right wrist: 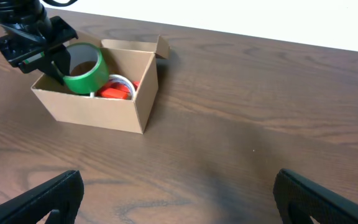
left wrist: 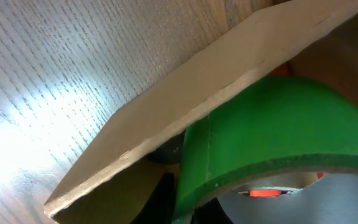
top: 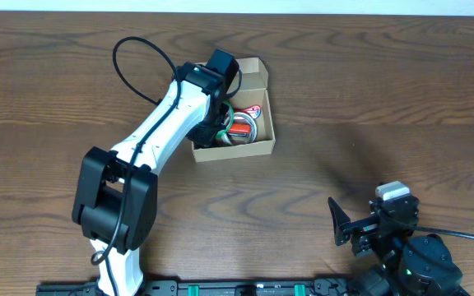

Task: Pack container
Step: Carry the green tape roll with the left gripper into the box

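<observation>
The container (top: pixel 235 150) sits on the worktop's (top: pixel 369 99) far side, an upright tape roll (right wrist: pixel 87 78) at its left end (between the jaws of the left gripper (right wrist: pixel 64 68)) and a flat roll (right wrist: pixel 118 88) just right of it. The right gripper (top: pixel 342 226) is at the near right, well apart.

Left claw (right wrist: pixel 56 62): tips hidden by the green tape roll (left wrist: pixel 272 130); grip unreadable.
Green tape roll: cut off by the left wrist view's right and bottom edges.
Container (left wrist: pixel 166 118): only one wall shows there.
Right claw (right wrist: pixel 178 183): fingers cropped at the bottom edge.
Red item (right wrist: pixel 112 91): half hidden, kind unclear.
</observation>
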Robot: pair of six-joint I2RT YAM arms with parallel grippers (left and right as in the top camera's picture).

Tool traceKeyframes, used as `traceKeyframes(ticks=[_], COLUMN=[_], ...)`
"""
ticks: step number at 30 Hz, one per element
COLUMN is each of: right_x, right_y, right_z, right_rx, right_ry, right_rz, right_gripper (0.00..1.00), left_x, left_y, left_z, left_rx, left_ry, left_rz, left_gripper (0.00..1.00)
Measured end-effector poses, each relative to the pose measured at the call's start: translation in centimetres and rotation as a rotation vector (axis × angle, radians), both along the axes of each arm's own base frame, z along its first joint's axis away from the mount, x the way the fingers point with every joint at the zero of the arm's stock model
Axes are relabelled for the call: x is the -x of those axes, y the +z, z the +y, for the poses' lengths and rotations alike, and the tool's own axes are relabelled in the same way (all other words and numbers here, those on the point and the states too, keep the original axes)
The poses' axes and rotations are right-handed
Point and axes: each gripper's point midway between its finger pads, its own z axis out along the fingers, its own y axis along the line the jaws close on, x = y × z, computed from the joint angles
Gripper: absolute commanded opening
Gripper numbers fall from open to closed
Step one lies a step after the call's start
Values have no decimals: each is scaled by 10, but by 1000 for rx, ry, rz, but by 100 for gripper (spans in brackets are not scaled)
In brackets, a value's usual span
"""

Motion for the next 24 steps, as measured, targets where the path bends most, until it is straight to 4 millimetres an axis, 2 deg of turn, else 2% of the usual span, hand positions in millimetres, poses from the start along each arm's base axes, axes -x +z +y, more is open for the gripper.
traceKeyframes(ticks=[4,6,9,10,13,14,24], right_x=[0,0,0,0,0,0,0], right_y=[0,0,0,0,0,0,0], right_z=[0,0,0,0,0,0,0], right_rx=[0,0,0,0,0,0,0], right_ry=[0,0,0,0,0,0,0], right_rz=[0,0,0,0,0,0,0], right_gripper=[99,99,99,99,99,99,99], left_x=[-2,-1,-2,-2,-2,-2,0], left_y=[-3,-7,-12,-12,-11,-12,-11], left_z=[0,0,0,-1,-3,-4,-20], left_rx=[-3,-7,-8,-5,8,14,100], left_ry=[-2,-2,-1,-1,-9,-11,-21], left_rz=[3,13,23,23,25,28,45], left_gripper=[12,6,6,9,46,53,55])
